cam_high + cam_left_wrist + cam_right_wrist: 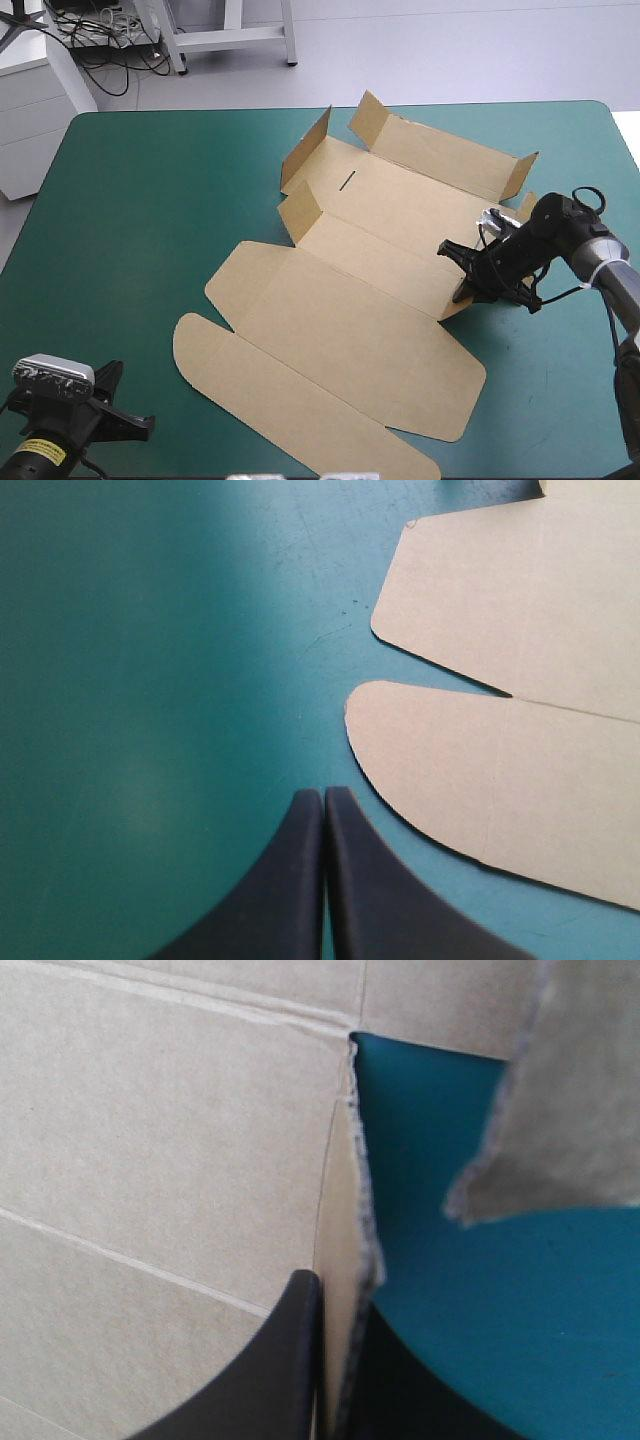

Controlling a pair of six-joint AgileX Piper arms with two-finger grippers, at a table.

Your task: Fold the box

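Two grippers, two jobs: our right gripper (335,1295) is pinched almost closed on a short side flap at the right edge of the box (350,300). The box lies mostly flat on the teal-green surface (150,200), its far walls partly raised. Our left gripper (324,805) is closed on nothing, just beside the near rounded flap. We judge the step in hand is raising a side wall; next, that flap needs swinging upright without dragging the sheet.

The teal-green table cover (130,220) lies flat, its far corners rounded.
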